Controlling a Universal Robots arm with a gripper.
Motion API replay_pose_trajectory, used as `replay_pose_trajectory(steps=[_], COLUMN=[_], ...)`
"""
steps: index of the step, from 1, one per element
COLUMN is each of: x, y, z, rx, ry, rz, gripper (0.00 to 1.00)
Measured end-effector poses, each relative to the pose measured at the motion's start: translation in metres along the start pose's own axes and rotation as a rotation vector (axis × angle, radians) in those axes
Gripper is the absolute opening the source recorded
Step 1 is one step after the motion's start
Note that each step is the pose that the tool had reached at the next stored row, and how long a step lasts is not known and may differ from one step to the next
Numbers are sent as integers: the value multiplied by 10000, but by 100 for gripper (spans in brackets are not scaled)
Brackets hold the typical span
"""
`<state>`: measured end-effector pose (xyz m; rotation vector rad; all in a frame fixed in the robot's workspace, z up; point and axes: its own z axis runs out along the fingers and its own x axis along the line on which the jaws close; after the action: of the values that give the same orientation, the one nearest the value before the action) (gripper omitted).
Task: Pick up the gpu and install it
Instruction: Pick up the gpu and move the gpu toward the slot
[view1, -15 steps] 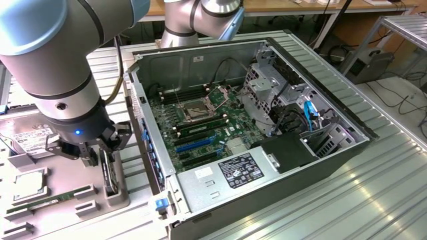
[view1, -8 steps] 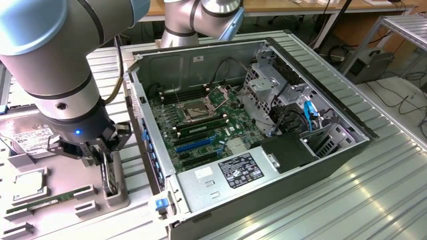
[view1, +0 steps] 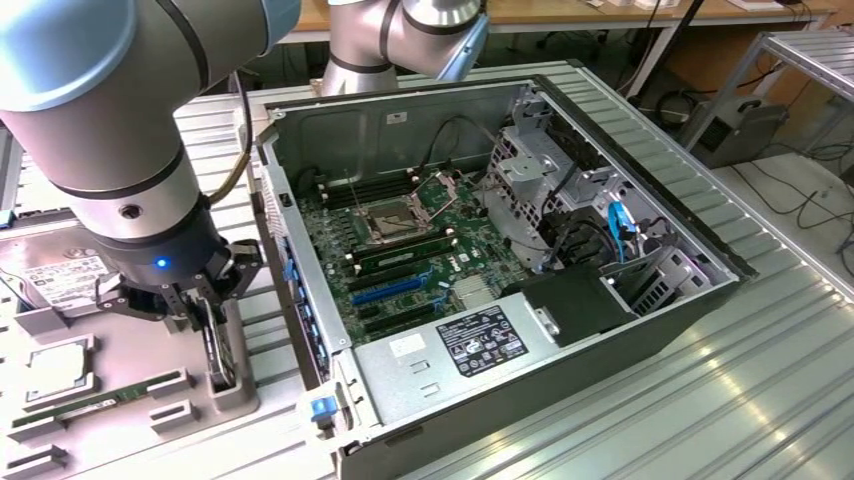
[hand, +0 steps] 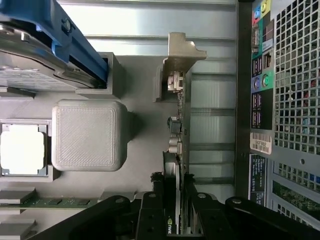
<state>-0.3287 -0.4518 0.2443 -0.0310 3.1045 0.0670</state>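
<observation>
Gripper (hand: 175, 199) is clamping both fingers on upright gpu (hand: 180, 125) in gray holder (view1: 247, 395) beside computer case (view1: 400, 125).

The pincer (hand: 175, 210) grips the black card (hand: 179, 145) edge-on (one finger against each face), at the end away from its silver bracket (hand: 183, 50). A grey block (hand: 89, 134) sits beside the card, and the computer case (hand: 295, 100) is on its other side.

- arm (view1: 94, 120): thick silver-grey tubes at the upper left of the exterior view, with pale blue joint caps (view1: 274, 20) and black seam rings (view1: 127, 180).
- wrist (view1: 130, 211): grey shell with one small round fitting; a dark cable (view1: 238, 165) runs alongside.
- gripper (view1: 214, 345): matte black, with a blue light (view1: 162, 264) and angular links on round pivot bolts (hand: 118, 201).
</observation>
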Motion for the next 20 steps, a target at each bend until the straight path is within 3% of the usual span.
replay_pose_trajectory(steps=[11,19,20], x=[-3,-11,-13], y=[2,-15,-22], z=[-66,-290,-352], rx=[-93,-150,-163], ry=[0,-1,-1], rz=[-67,-66,-65], gripper=[26,26,26])
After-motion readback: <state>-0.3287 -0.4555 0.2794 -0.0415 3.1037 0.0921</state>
